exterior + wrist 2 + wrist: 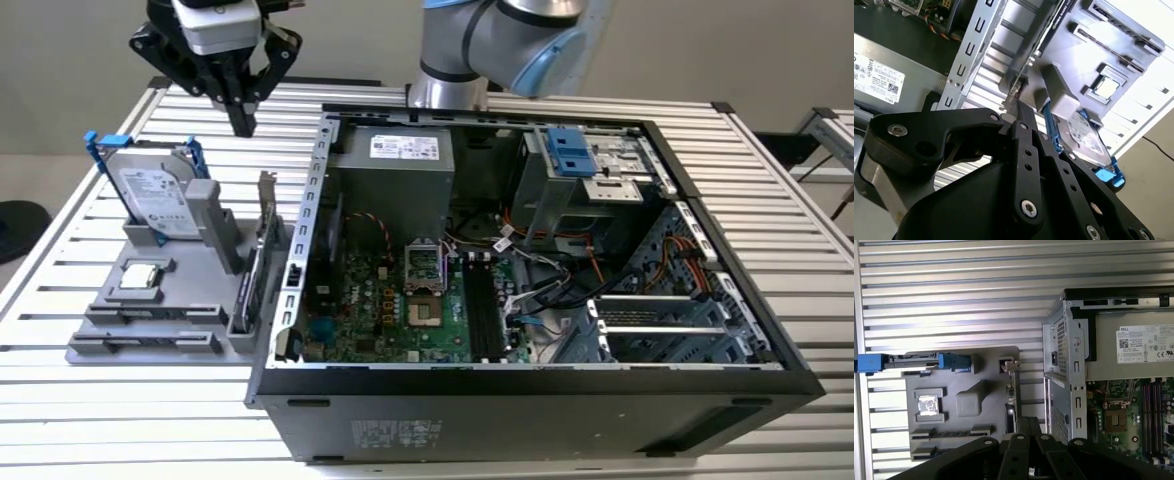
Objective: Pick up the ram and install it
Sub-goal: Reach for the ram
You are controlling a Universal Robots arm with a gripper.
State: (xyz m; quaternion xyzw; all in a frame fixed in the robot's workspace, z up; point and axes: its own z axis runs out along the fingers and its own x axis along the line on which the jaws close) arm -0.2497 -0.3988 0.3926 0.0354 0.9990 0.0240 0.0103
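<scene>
My gripper (243, 122) hangs high over the slatted table at the exterior view's far left, above the back end of the grey parts holder (200, 290). Its black fingers (1023, 426) are pressed together and look shut, with nothing visible between them. The gripper (1020, 107) points down towards the holder in the second wrist view. I cannot pick out the ram. Two narrow slots (150, 316) at the holder's near end each show a thin dark line. The open computer case (534, 390) lies to the right, with long black memory slots (481, 310) on its green motherboard.
The holder carries a silver hard drive in a blue frame (150, 190), a small processor chip (140, 280) and an upright dark expansion card with a metal bracket (256, 265) beside the case wall. A power supply (394, 165), cables and a drive cage (587, 165) crowd the case.
</scene>
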